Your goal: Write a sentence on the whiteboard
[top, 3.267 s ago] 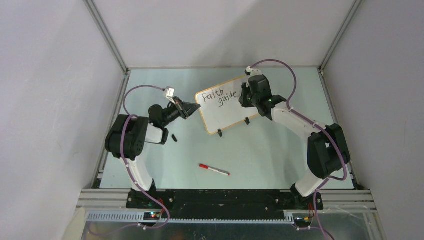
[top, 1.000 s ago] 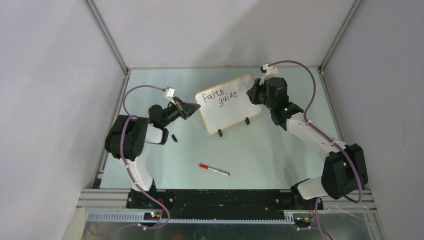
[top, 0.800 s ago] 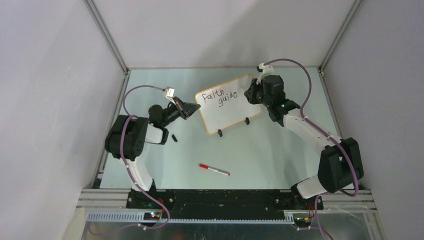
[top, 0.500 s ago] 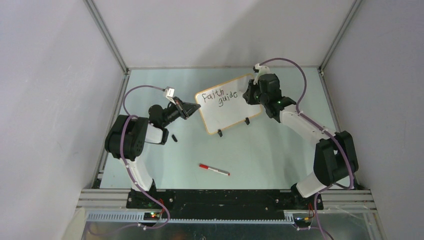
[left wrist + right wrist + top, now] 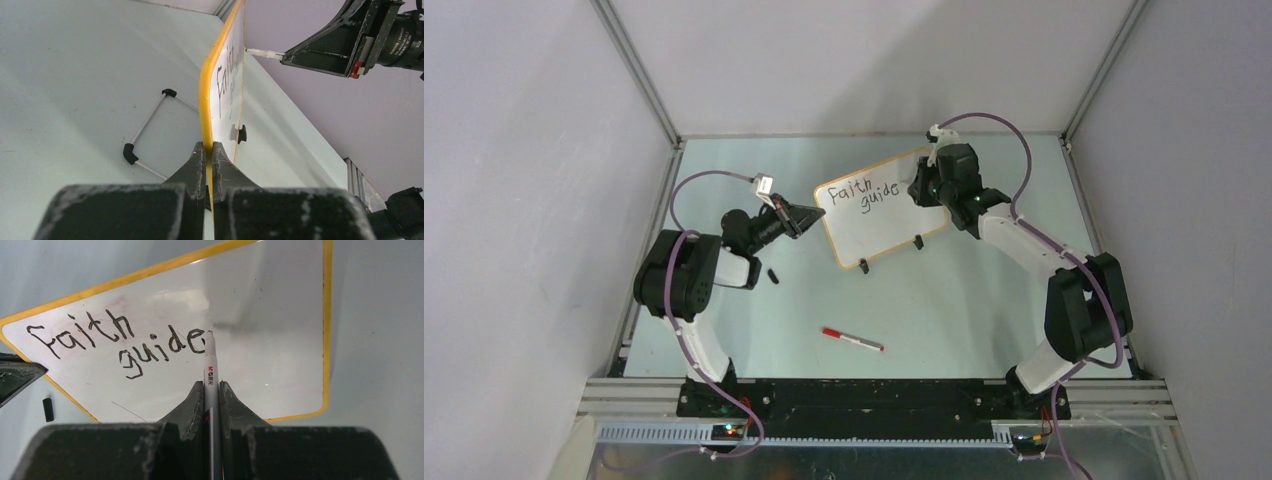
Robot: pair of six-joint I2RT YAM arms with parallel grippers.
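The whiteboard (image 5: 879, 210) stands tilted on the table, with an orange frame (image 5: 206, 95). My left gripper (image 5: 810, 216) (image 5: 210, 146) is shut on the frame's left edge. The sentence (image 5: 117, 342) reads "faith guide" in black, on two staggered lines (image 5: 862, 192). My right gripper (image 5: 921, 190) (image 5: 211, 385) is shut on a grey marker (image 5: 210, 367). The marker's tip sits at the board's surface just right of the last "e". The left wrist view shows that tip (image 5: 257, 51) meeting the board from the right.
A red-capped marker (image 5: 852, 340) lies on the table near the front. A small black cap (image 5: 773, 275) lies by the left arm. Two black clip feet (image 5: 864, 266) (image 5: 917, 241) hold the board's lower edge. A wire stand (image 5: 145, 135) lies behind it.
The right arm, at the board's right end a second ago, has moved left and brought the marker tip back to the end of "guide". The left arm has not moved.
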